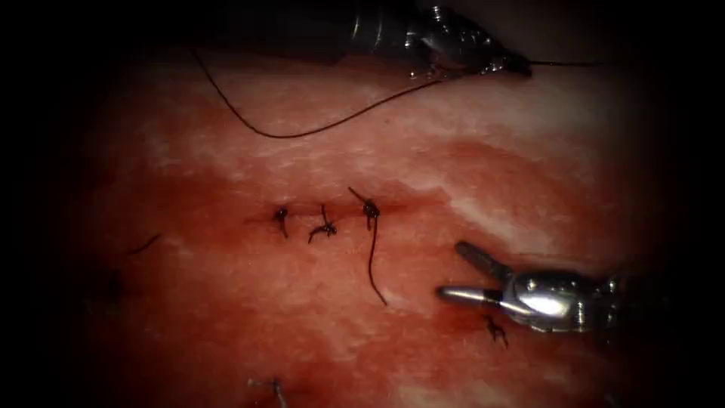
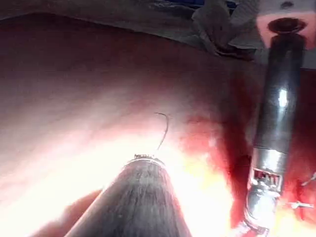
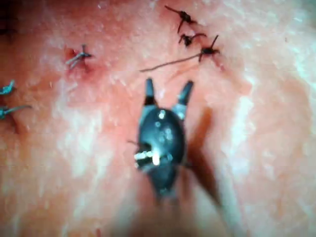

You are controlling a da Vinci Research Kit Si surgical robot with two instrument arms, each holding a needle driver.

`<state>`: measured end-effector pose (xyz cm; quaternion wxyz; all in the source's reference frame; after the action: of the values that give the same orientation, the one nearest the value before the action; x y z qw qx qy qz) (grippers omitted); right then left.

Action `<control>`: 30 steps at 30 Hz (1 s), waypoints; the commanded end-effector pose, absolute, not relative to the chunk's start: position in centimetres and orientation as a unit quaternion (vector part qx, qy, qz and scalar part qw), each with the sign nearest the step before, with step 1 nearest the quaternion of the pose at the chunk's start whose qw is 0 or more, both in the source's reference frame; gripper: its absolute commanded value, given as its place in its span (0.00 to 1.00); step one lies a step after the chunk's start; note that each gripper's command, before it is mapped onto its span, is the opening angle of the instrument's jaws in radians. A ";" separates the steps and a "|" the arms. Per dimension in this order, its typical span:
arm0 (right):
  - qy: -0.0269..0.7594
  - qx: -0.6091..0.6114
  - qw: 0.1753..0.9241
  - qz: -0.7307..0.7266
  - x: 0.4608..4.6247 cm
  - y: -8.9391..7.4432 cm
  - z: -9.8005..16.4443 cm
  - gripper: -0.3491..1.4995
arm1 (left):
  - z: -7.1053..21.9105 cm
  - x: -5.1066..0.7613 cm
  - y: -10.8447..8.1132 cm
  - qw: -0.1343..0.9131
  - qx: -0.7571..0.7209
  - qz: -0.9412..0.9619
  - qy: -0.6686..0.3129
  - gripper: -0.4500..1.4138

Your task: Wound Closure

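The cut (image 1: 340,208) runs sideways across the tissue (image 1: 226,302) and carries three dark knots (image 1: 325,229). From the rightmost knot (image 1: 370,208) a long tail hangs down. My left tool (image 1: 517,66) lies at the far edge of the tissue, shut on the thread (image 1: 302,136). That thread sags in a loop to the left, and a second stretch runs off to the right. My right tool (image 1: 453,272) hovers off the cut's right end, open and holding nothing; its jaws (image 3: 168,89) are spread just short of the knots (image 3: 186,38).
More tied stitches sit apart from this cut: one (image 1: 495,329) under the right tool, one (image 1: 276,389) at the near edge, others (image 3: 79,55) to the side. The right arm's shaft (image 2: 276,123) stands beside the left shaft (image 2: 143,197).
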<state>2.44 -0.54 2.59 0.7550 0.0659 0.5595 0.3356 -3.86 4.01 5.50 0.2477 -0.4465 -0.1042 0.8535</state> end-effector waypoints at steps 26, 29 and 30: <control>0.564 0.071 0.754 0.329 2.57 -0.6 2.7 0.90 | 5.0 -2.04 1.7 0.182 -0.444 0.875 -0.055 0.59; 0.565 0.070 0.753 0.330 2.56 -0.6 2.7 0.90 | 4.9 -2.11 1.5 0.165 -0.458 0.872 -0.040 0.59; 0.566 0.070 0.753 0.330 2.55 -0.6 2.8 0.90 | 4.8 -2.14 1.4 0.159 -0.462 0.872 -0.036 0.58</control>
<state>2.53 -0.54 2.69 0.7524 0.0686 0.5657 0.3303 -2.13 1.34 4.74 0.1501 -0.4669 -0.0301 0.8710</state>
